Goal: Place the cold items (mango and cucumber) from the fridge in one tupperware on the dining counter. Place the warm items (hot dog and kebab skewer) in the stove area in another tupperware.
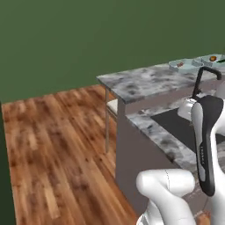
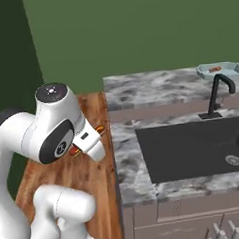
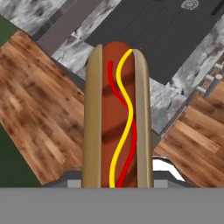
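Holding one hot dog [image 3: 117,118], the tool [image 2: 88,141] is clamped on it; in the hand view the bun stands tall in the middle of the frame, with a yellow line and a red line wiggling down the sausage. In the right base view the tool sits at center left, and a bit of the hot dog pokes out beside it, over the wooden floor [image 1: 57,145].

Two tupperwares [image 1: 186,65] sit side by side on the dining desk [image 1: 145,81] at the upper right of the left base view. One has a small reddish thing in it, too small to tell. The other holds one round orange mango [image 1: 212,58].

One black sink [image 2: 193,147] with one black tap [image 2: 219,93] lies between the arm and the tupperwares, set in a nearer marbled desk [image 2: 127,166].
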Controlling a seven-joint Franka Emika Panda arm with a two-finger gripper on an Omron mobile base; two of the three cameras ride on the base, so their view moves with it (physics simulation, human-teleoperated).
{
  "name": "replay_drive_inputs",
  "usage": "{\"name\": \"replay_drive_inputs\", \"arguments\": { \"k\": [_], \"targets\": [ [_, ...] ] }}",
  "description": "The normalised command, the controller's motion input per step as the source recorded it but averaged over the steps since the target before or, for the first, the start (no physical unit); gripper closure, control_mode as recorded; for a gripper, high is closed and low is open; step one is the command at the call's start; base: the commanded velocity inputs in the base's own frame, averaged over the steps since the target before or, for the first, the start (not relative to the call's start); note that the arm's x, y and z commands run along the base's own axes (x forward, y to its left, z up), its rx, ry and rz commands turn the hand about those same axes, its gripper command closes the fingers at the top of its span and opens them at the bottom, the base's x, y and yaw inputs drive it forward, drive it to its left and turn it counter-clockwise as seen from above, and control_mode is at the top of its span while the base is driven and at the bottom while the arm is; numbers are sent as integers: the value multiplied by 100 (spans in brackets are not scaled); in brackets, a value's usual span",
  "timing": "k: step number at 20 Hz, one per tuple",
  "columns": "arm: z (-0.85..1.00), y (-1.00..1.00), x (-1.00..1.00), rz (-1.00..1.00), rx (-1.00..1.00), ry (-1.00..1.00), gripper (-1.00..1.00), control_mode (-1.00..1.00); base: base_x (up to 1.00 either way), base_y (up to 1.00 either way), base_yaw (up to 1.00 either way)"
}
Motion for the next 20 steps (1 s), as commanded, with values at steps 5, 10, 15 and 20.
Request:
{"name": "replay_drive_inputs", "arguments": {
  "k": [5,10,15,20],
  "targets": [
    [0,0,0,0,0,0,100,100,78,100,-63],
    [0,0,0,0,0,0,100,100,78,100,-53],
    [0,0,0,0,0,0,100,100,61,100,-44],
    [0,0,0,0,0,0,100,100,5,100,-13]
  ]
}}
